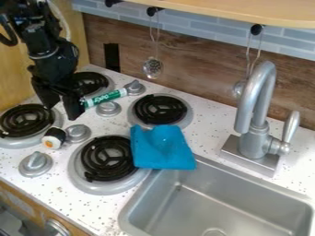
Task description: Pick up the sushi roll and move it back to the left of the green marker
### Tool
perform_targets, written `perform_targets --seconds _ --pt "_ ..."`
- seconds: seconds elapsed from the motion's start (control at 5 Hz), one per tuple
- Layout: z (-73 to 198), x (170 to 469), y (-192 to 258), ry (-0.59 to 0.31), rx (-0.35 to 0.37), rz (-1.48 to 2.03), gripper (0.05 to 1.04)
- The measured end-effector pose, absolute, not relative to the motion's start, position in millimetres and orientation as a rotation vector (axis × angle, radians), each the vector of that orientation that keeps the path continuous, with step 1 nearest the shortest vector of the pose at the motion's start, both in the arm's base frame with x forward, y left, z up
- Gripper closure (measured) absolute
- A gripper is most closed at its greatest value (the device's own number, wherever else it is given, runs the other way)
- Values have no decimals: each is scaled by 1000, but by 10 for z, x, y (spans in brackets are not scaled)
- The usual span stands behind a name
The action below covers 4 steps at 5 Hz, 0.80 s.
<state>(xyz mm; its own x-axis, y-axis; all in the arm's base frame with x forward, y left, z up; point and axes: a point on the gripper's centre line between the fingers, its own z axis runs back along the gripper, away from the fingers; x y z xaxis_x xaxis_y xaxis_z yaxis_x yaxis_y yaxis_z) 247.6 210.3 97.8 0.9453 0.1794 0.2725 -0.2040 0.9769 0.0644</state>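
At the upper left, the black gripper point(61, 109) hangs over the stove with its two fingers apart. A green and white marker point(106, 98) lies slantwise beside it, its left end up against the right finger and its right end near a silver knob. Whether the marker's hidden end lies behind that finger, I cannot tell. Below the gripper, a toy sushi roll point(53, 138), black with a white and orange face, rests beside another knob. A blue cloth point(161, 147) lies folded between the front right burner and the sink.
Four black coil burners, one at the front centre point(109, 158), and several silver knobs point(36, 163) stand up from the speckled counter point(212, 133). The metal sink point(221, 196) is at the lower right, with a tall faucet point(255, 110) behind it. Utensils point(152, 67) hang along the back wall.
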Motion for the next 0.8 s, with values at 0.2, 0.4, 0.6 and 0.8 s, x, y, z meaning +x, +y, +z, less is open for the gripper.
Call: perform_targets --seconds 0.2,0.4,0.6,0.8 --pt "750 2434 2275 -255 91 277 83" --pt "730 2400 2455 -270 113 320 83" --pt "671 2312 2564 -257 120 366 83" --pt "574 2337 2598 -239 107 352 83"
